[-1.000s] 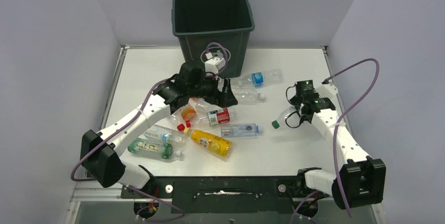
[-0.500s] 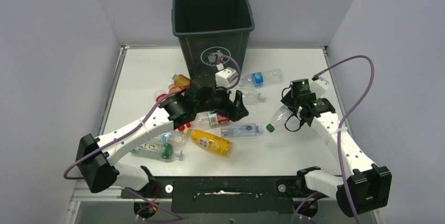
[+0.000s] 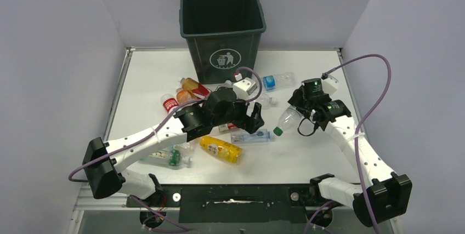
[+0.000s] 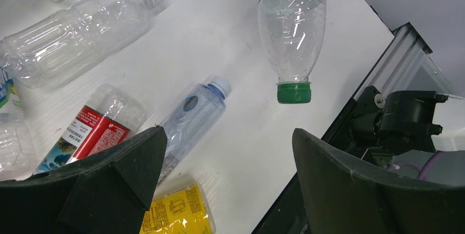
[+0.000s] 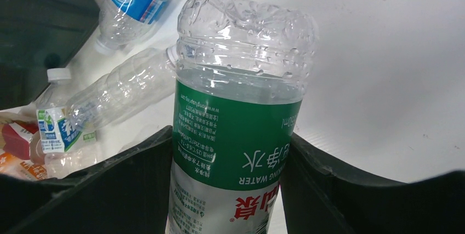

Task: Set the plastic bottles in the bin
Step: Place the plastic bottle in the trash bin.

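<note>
The dark green bin (image 3: 223,26) stands at the back middle of the table. My right gripper (image 3: 308,109) is shut on a clear bottle with a green label (image 5: 238,135) and holds it off the table, green cap (image 3: 278,131) pointing down to the left. My left gripper (image 4: 227,132) is open and empty above a bluish clear bottle (image 4: 192,113), with a red-labelled bottle (image 4: 90,132) and a yellow bottle (image 3: 220,149) close by. More bottles lie left of the bin (image 3: 192,87) and beside it, one with a blue label (image 3: 273,81).
A green-labelled bottle (image 3: 162,157) lies under the left arm near the front left. Purple cables (image 3: 378,80) loop off both wrists. The black front rail (image 3: 236,195) borders the white table (image 3: 323,163). Grey walls close in on three sides.
The left arm has swung away from the bin's front, forward and right, over the bottles mid-table. The right gripper has carried the green-labelled bottle left and back, a little higher.
</note>
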### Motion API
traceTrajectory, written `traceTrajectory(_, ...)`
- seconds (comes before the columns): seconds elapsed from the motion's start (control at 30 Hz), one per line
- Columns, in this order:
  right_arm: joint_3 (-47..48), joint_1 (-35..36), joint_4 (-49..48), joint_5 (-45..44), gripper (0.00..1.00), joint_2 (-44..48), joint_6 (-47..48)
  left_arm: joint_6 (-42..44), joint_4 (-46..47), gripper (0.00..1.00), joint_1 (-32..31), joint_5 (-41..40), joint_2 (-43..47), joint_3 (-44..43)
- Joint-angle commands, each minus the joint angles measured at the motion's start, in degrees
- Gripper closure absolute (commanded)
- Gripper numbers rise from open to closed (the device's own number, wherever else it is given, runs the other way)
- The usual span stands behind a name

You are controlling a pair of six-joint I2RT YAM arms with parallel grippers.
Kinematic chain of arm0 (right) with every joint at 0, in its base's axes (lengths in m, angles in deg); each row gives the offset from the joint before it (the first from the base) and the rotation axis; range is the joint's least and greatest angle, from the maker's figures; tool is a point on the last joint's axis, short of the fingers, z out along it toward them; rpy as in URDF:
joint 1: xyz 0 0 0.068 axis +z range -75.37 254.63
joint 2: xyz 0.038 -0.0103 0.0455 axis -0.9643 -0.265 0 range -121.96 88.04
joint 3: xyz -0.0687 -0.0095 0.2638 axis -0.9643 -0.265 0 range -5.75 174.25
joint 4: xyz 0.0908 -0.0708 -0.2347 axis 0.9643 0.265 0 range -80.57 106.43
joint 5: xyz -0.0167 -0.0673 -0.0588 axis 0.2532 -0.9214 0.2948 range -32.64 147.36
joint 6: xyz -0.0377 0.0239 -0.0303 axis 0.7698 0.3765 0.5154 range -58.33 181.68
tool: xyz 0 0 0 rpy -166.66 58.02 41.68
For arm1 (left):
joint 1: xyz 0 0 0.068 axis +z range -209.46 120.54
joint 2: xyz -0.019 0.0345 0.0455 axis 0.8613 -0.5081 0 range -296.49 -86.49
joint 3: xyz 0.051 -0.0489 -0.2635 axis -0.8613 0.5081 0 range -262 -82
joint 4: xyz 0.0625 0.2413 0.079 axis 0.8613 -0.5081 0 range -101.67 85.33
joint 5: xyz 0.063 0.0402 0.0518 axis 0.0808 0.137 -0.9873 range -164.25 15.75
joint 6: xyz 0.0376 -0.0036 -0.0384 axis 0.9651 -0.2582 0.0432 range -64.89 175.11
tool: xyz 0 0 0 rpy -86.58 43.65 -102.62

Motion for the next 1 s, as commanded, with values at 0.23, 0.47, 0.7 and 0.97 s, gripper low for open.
traceTrajectory(0.23,5.71,4.8,-1.41,-0.85,0.53,-0.15,-1.21,-0.48,6.57,0.14,-3.38,-1.17,-4.37,-4.74)
traceTrajectory(0.47,7.11,9.95,-1.19,-2.75,0.53,-1.31,-2.79,-3.71,12.99,0.14,-3.43,2.53,-5.77,-4.46)
traceTrajectory(0.7,8.84,14.33,-0.07,-5.32,0.53,-2.46,-4.27,-4.77,15.47,0.14,-4.39,1.56,-7.16,-5.2)
traceTrajectory(0.97,10.26,16.28,0.23,-5.73,0.53,-1.78,-5.05,-4.24,14.98,0.14,-5.01,-1.84,-7.42,-5.12)
